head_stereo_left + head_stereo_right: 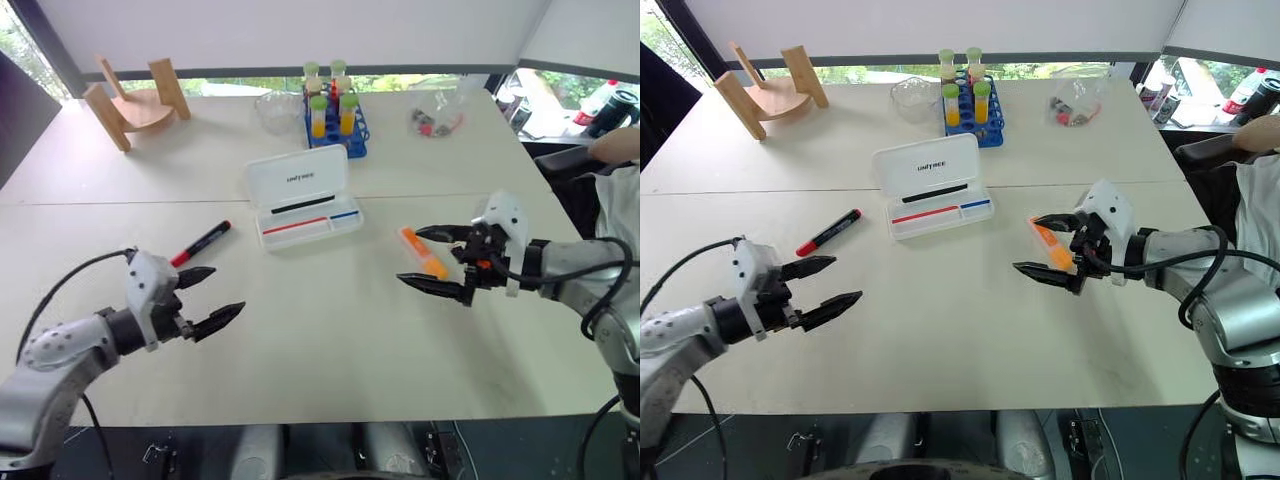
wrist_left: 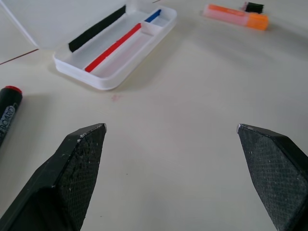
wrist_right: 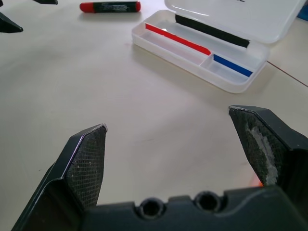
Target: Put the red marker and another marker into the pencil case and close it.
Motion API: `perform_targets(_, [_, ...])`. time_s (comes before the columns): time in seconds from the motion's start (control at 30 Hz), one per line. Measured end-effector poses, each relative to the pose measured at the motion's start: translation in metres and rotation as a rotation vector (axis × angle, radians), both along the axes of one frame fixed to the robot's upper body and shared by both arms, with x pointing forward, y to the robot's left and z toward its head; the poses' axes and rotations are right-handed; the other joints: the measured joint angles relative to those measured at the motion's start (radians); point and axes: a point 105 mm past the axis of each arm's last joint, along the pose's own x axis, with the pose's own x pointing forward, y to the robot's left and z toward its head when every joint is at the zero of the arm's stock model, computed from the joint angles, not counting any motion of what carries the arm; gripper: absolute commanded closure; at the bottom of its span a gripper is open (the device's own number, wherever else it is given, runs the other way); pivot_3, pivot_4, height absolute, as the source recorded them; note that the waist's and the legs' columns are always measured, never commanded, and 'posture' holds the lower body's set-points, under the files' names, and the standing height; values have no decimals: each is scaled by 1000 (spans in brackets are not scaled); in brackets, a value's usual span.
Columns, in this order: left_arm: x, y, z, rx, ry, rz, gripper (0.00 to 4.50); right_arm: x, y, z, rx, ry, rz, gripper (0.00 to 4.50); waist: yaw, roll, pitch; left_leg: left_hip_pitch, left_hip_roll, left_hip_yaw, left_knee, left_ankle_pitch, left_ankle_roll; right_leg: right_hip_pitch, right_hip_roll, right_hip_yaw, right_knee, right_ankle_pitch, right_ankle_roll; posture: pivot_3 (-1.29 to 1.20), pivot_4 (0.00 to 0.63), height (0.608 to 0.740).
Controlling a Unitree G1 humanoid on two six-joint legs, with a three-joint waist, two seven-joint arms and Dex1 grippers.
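From the head camera, the pencil case (image 1: 303,196) lies open in the middle of the desk (image 1: 330,350), lid up, its tray holding nothing but the black, red and blue stripes. The red marker (image 1: 201,243) lies on the desk to its left, just beyond the left tool (image 1: 212,297), whose jaws are spread and grasp nothing. The orange marker (image 1: 423,252) lies to the case's right, right at the right tool (image 1: 432,259), also spread wide and not gripping.

The left wrist camera looks between its two fingers at the red marker's (image 2: 8,111) rear end off to one side, the case (image 2: 115,48) ahead.

The right wrist camera sees the case (image 3: 202,53) and the red marker (image 3: 110,6) beyond.

The risk I see: a round marker may roll away if one finger touches first, and a careless reach could knock the lid shut.
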Motion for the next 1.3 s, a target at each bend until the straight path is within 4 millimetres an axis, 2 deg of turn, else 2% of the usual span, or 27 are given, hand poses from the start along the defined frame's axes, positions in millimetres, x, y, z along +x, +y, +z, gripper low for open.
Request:
perform_targets(0.17, [-4,3,4,-10,26,-17,0,2,3,3,-2,-2,23,34,0,0,2,0,0,0,0,0,0,0,0,0,0,0,0,0,150,740])
perform_targets(0.4, [-1,-3,16,-83,54,-24,0,3,5,3,-4,-4,31,34,1,-3,4,0,0,0,0,0,0,0,0,0,0,0,0,0,150,740])
perform_targets(0.77, [10,-2,21,-60,17,-17,0,4,6,2,3,-11,21,34,1,-4,6,0,0,0,0,0,0,0,0,0,0,0,0,0,150,740])
perform_targets(0.9, [26,-8,20,-27,-27,-69,0,5,6,3,5,-19,7,34,4,-4,6,0,0,0,1,0,0,0,0,0,0,0,0,0,150,740])
perform_targets(1.13, [86,-40,22,-3,-155,-232,0,4,7,1,10,-37,-20,34,5,-5,6,-1,-1,0,1,0,0,0,1,-1,0,1,1,0,150,740])
perform_targets(1.3, [120,-65,0,79,-147,-377,0,-2,9,-3,19,-41,-47,34,1,-5,6,-3,-1,0,1,0,0,-2,1,-1,0,0,1,0,150,740])
